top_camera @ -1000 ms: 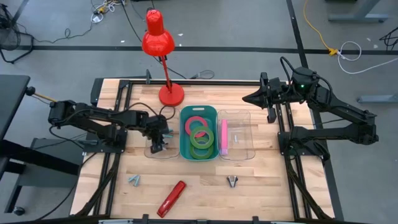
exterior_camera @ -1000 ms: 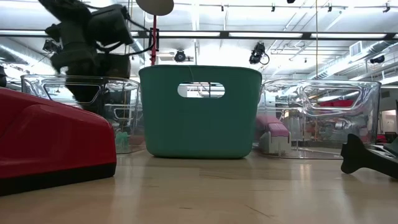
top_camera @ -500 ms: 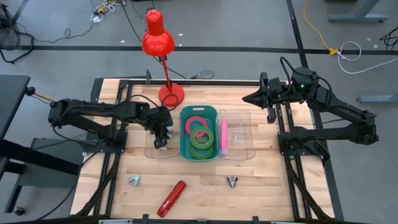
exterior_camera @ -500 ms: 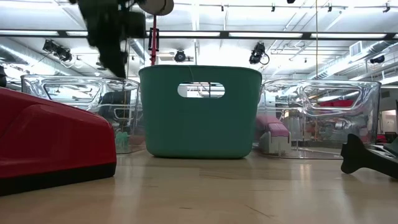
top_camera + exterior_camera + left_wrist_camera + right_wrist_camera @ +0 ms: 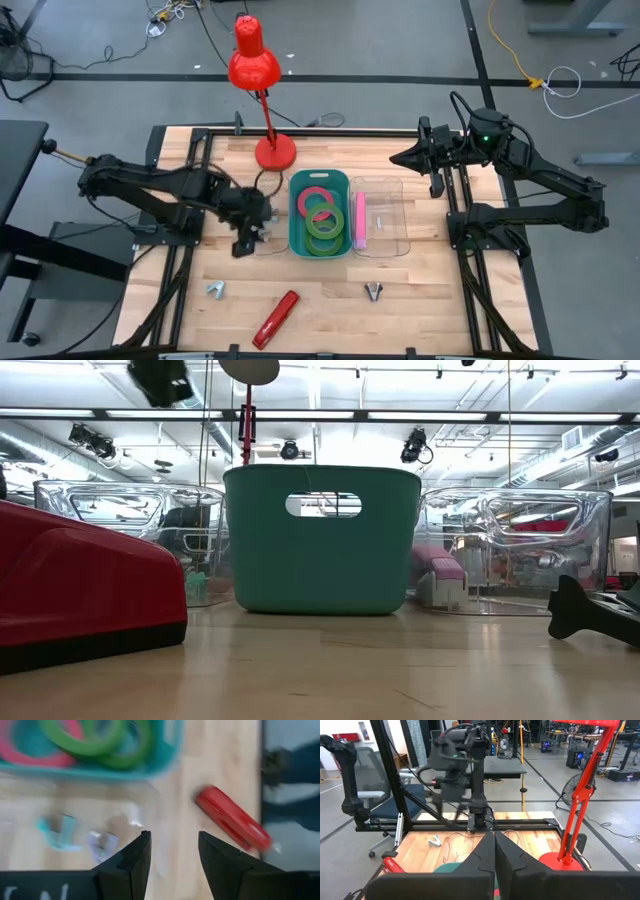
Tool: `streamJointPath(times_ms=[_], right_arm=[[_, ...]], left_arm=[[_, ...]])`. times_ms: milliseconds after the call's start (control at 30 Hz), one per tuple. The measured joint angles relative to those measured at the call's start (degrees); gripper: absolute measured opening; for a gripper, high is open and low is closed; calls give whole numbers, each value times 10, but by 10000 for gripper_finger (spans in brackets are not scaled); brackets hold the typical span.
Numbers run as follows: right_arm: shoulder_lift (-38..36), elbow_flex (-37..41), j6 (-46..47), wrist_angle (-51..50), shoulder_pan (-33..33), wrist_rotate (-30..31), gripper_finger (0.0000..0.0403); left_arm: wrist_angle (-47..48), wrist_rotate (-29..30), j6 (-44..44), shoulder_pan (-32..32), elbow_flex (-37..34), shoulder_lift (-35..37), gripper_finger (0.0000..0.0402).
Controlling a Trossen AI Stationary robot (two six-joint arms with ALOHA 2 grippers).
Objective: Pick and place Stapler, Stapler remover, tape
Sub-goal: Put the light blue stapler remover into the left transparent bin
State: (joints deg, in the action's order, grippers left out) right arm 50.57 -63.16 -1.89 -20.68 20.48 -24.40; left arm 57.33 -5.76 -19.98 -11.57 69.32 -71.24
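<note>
My left gripper (image 5: 243, 243) is open and empty, high above the near end of the left clear bin (image 5: 258, 238); its fingers (image 5: 142, 851) frame bare table. Two staple removers, a teal one (image 5: 55, 832) and a grey one (image 5: 100, 845), lie in that bin. The red stapler (image 5: 277, 319) lies on the table near the front edge; it also shows in the left wrist view (image 5: 232, 818). Tape rolls (image 5: 320, 215) lie in the teal bin (image 5: 296, 240). My right gripper (image 5: 395, 157) is shut and waits at the far right.
A right clear bin (image 5: 395, 235) holds a pink stapler (image 5: 360, 220). A light staple remover (image 5: 214, 290) and a dark one (image 5: 374, 291) lie on the table near the front. A red desk lamp (image 5: 275, 152) stands behind the bins.
My left gripper has risen out of the left clear bin and gone a little toward the table's near edge. In the low view it has climbed from bin height to the top of the picture.
</note>
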Motion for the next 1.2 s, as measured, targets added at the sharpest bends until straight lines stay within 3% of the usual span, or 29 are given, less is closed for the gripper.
streamJointPath(times_ms=[200, 600, 1000, 1200], right_arm=[[0, 0, 1, 0, 0, 0, 4], [0, 0, -1, 0, 0, 0, 4], [0, 0, -1, 0, 0, 0, 4], [7, 0, -1, 1, 0, 0, 4]], left_arm=[[10, -25, -68, -101, -3, 0, 169], [27, 35, -275, -245, -3, 0, 169], [127, 58, -385, -290, -4, -38, 170], [174, 46, -494, -283, -4, -58, 192]])
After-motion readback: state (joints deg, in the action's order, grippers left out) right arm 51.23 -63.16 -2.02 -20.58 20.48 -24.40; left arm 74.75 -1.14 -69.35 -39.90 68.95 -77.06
